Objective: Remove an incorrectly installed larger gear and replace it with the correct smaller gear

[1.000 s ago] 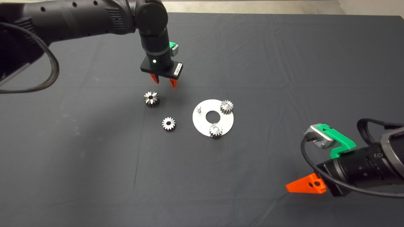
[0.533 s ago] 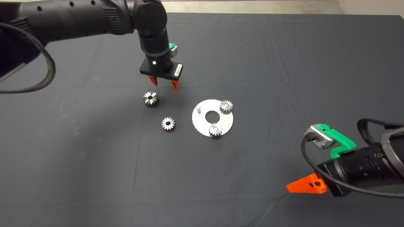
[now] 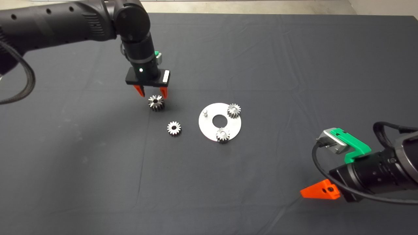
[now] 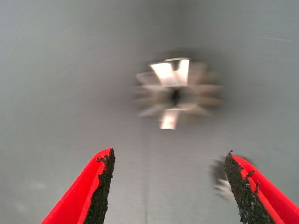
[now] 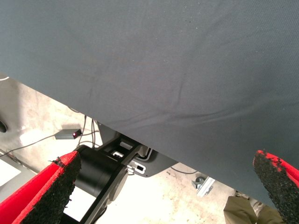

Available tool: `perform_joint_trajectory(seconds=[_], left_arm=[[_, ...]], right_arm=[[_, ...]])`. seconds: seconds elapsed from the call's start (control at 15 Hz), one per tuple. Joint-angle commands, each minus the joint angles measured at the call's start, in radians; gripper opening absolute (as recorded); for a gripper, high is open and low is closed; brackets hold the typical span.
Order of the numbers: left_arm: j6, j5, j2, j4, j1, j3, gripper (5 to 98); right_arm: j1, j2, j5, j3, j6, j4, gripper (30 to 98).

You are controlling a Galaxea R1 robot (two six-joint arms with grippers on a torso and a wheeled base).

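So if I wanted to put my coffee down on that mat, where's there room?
Bare mat spreads right of the round plate, and in front of it between the smaller gear and the parked right gripper. It is crowded where the left gripper hovers open over the larger gear, near the loose smaller gear.

Robot test bench in a lab or workshop

A dark mat (image 3: 294,65) covers the table, with bare concrete floor (image 3: 261,6) showing past its far edge. Beyond the mat's edge in the right wrist view lie loose cables (image 5: 28,144), a small box with a red light (image 5: 67,135), black machine housing (image 5: 100,175) and a metal bracket (image 5: 202,182).
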Motion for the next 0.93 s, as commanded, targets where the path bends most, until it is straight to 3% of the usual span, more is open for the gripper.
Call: perform_joint_trajectory(seconds=[0.0, 0.2, 0.47, 0.67, 0.87], left_arm=[[-0.158, 0.026, -0.064, -0.011, -0.017, 0.104, 58.7], [-0.250, 0.026, -0.107, -0.011, -0.016, 0.230, 58.7], [-0.264, 0.019, -0.093, -0.028, -0.017, 0.269, 58.7], [-0.324, 0.000, -0.089, -0.030, -0.017, 0.352, 58.7], [-0.323, -0.106, -0.075, -0.028, -0.007, 0.360, 58.7]], right_arm=[[0.014, -0.008, 0.001, 0.002, 0.003, 0.026, 97.8], [0.014, -0.012, 0.001, -0.006, 0.002, 0.025, 97.8], [0.014, -0.012, 0.001, -0.020, -0.002, 0.025, 97.8], [0.014, -0.014, -0.004, -0.020, -0.006, 0.023, 97.8], [0.014, -0.013, -0.004, -0.020, -0.006, 0.023, 97.8]])
